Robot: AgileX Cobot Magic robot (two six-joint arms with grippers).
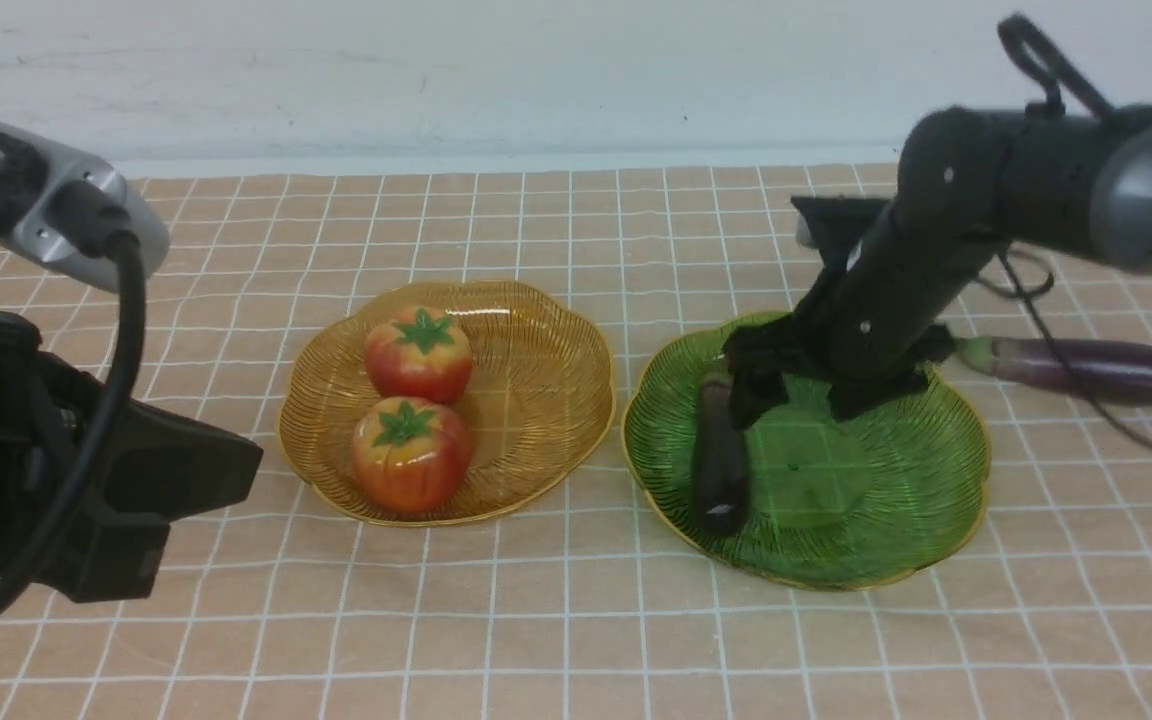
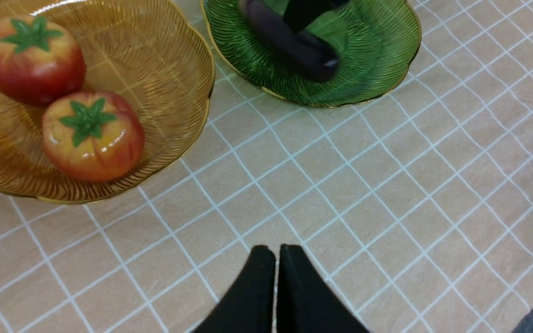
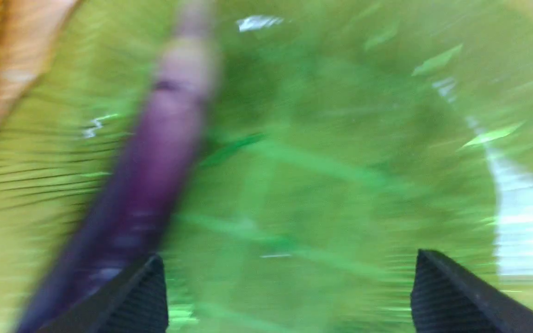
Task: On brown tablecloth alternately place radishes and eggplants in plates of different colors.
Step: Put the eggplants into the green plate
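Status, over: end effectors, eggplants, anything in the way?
Left end effector shut. Right end effector open above green plate, one eggplant lying inside. Second eggplant on tablecloth, right of plate; cable crosses it.

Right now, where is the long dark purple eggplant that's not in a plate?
Front view, right side: the eggplant lies on the tan grid tablecloth just beyond the far-right rim of the green ribbed plate, stem toward it.

Near tablecloth bare — right arm overhangs green plate.
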